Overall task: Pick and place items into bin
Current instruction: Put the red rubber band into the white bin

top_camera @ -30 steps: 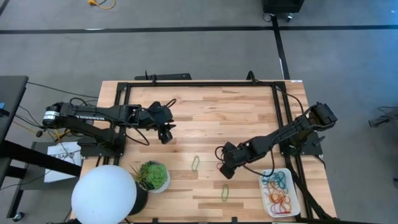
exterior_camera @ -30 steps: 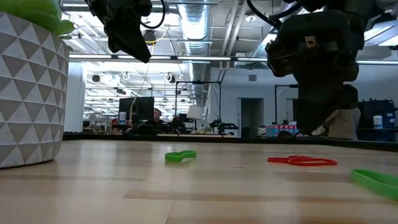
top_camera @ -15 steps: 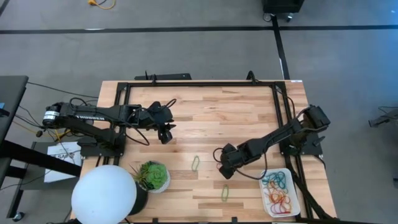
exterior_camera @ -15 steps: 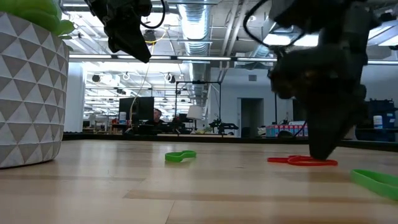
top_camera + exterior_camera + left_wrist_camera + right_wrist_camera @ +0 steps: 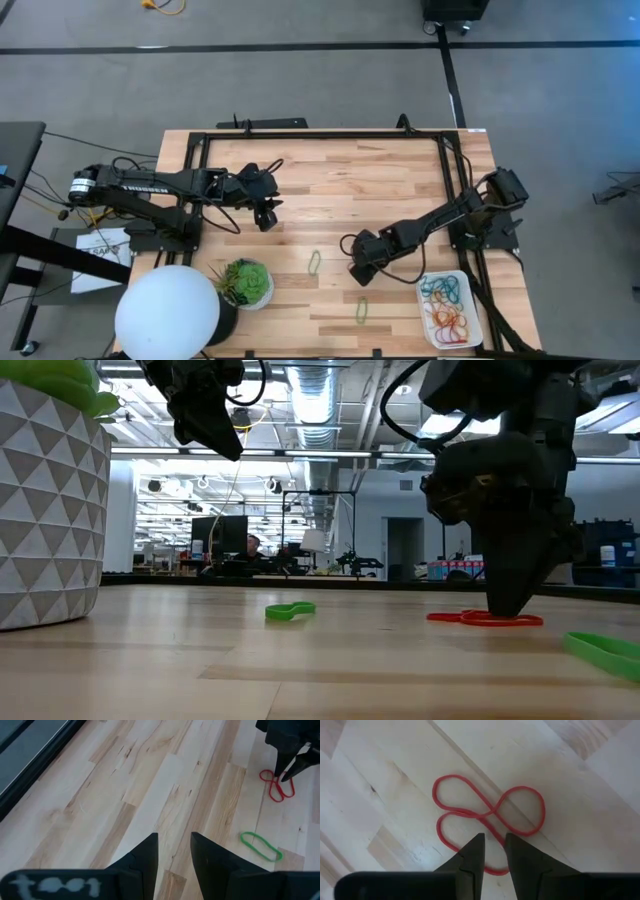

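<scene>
Red rubber band (image 5: 487,820), twisted into three loops, lies flat on the table (image 5: 330,180) directly beneath the right gripper (image 5: 492,851), whose narrow-set fingertips straddle one strand near the crossing, not yet closed on it. Its long axis runs across the finger gap. The left gripper (image 5: 174,851) hangs well apart, slightly parted and empty. The bin (image 5: 472,335) sits near the right arm.
</scene>
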Controlling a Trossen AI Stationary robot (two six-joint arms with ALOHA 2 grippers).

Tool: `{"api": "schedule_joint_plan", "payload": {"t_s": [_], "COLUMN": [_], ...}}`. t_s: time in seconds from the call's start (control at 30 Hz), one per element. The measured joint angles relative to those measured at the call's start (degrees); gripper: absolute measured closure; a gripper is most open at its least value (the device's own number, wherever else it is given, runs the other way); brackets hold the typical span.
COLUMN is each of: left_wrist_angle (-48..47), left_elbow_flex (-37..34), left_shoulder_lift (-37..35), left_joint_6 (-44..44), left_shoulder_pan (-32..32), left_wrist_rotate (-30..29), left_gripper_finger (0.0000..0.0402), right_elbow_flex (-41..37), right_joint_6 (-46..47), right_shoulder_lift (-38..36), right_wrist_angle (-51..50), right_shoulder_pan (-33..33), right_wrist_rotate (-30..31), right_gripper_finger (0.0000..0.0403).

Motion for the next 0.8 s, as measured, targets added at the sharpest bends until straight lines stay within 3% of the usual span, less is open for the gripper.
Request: {"api": "schedule_joint_plan", "payload": {"t_s": [0.8], "left_wrist_angle": [-0.01], "left_elbow_flex": [0.00], "left_shoulder_lift": [0.01], "left_joint_6": [-0.07], "left_shoulder_pan": [-0.01], "left_wrist_rotate": [0.00], "left_gripper_finger": [0.0297], "right_elbow_flex": [-0.22], "right_joint_6": [-7.29], "right_shoulder_lift": [0.94], "right_wrist_angle": [7.63], "right_shoulder_pan": [-1.11], "right_wrist_rotate": [0.84], "right_gripper_finger": [0.0328]}}
